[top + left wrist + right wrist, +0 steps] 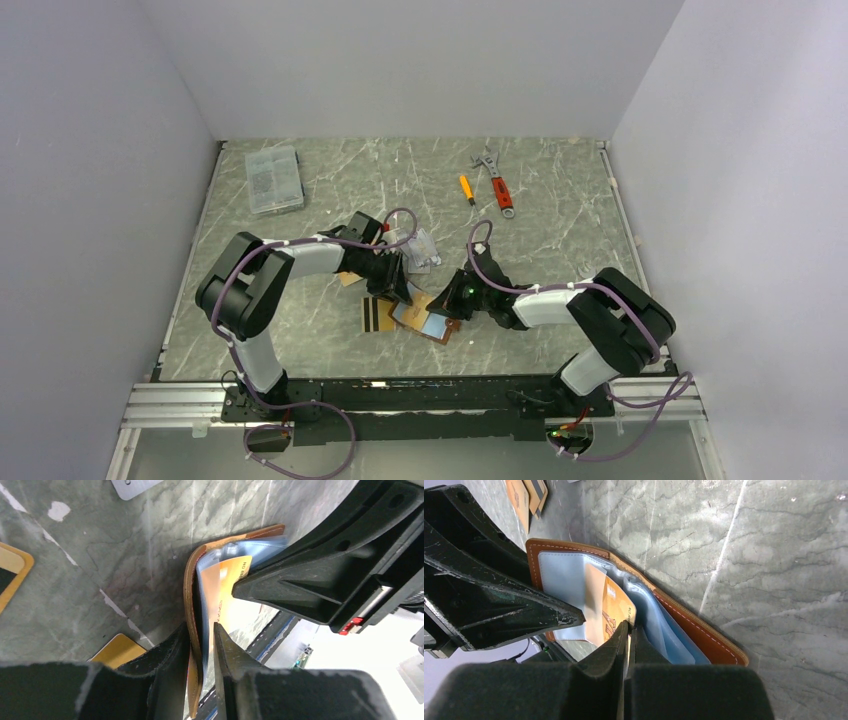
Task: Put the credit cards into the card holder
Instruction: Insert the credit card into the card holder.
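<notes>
Card holder (704, 627): lies open on the table (560, 300), in the middle and toward the near side, between the two grippers, with its tan leather outer side down and its clear sleeves facing up.

Left gripper (202, 647): at the left end of the card holder, jaws a narrow way apart and around the leather edge together with a sleeve, one finger on each side. That end is lifted and curls up off the table.

Right gripper (628, 636): comes in from the right side of the card holder, jaws pressed together on the near edge of the orange card (616, 611), fingertips touching the sleeves.

Orange card: stands among the sleeves in the middle of the card holder. Part of it looks pale under clear plastic, while the printed end sticks out bare toward the right gripper.

Sleeves: several bluish clear pockets fan out from the spine. Only the orange card shows in them.

Striped card (377, 314): gold with black stripes, flat on the table just left of the card holder, outside it.

Another orange card (349, 280): flat on the table further left, partly under the left arm.

Clear box (274, 179): far left on the table, lid shut, contents too small to tell.

Wrench (496, 182) and screwdriver (466, 189): far right of centre, near each other, well apart from the card holder.
</notes>
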You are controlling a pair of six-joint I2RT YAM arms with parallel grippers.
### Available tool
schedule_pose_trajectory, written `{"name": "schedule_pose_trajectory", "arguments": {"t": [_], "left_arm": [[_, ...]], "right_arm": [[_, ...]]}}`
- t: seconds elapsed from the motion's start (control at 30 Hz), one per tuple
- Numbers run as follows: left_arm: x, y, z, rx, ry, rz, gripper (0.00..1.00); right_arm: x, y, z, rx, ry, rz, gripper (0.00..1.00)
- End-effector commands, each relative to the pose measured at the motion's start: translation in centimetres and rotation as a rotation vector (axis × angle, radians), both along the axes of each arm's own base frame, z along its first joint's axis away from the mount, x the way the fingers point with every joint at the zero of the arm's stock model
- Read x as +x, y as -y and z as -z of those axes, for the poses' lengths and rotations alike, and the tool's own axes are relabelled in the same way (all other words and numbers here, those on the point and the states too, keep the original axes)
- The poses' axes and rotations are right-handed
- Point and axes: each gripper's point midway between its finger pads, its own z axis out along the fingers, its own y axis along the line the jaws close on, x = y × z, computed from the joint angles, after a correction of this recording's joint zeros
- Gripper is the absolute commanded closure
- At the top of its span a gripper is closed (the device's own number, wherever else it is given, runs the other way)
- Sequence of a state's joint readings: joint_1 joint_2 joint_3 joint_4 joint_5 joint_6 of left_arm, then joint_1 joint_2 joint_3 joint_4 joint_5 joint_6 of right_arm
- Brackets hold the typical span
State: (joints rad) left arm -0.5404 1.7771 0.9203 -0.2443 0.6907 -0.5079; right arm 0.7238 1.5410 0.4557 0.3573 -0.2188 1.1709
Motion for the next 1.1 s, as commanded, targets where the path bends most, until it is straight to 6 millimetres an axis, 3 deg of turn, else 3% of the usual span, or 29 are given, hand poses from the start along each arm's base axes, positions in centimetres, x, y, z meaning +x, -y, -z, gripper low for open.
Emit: {"name": "schedule_pose_trajectory", "arguments": {"t": [0.0,0.3,0.53,0.67,0.8,0.97,1.07], "left_arm": [[-0.8,3.0,-4.8,-0.223,0.006,0.076,0.72],[-1.2,3.4,-5.8,-0.283,-0.008,0.093,0.73],[-1.4,3.9,-6.8,-0.324,-0.021,0.105,0.74],[-1.5,4.1,-7.1,-0.334,-0.024,0.110,0.73],[-1.3,3.8,-6.2,-0.289,-0.012,0.102,0.74],[0.2,1.9,-3.3,-0.085,0.069,0.063,0.74],[0.7,1.3,-3.0,-0.034,0.098,0.056,0.75]], "right_arm": [[0.0,0.6,0.8,-0.052,0.004,0.021,1.00],[0.3,-0.2,0.0,-0.021,0.020,-0.007,1.00],[0.5,0.2,-0.2,-0.044,0.024,0.012,0.78],[0.7,-0.3,-0.5,-0.028,0.027,-0.003,0.73],[0.7,-0.5,-1.1,-0.007,0.044,-0.006,0.72],[0.7,-0.9,-1.7,0.014,0.058,-0.023,0.72],[0.7,-1.1,-1.7,0.017,0.055,-0.034,0.75]]}}
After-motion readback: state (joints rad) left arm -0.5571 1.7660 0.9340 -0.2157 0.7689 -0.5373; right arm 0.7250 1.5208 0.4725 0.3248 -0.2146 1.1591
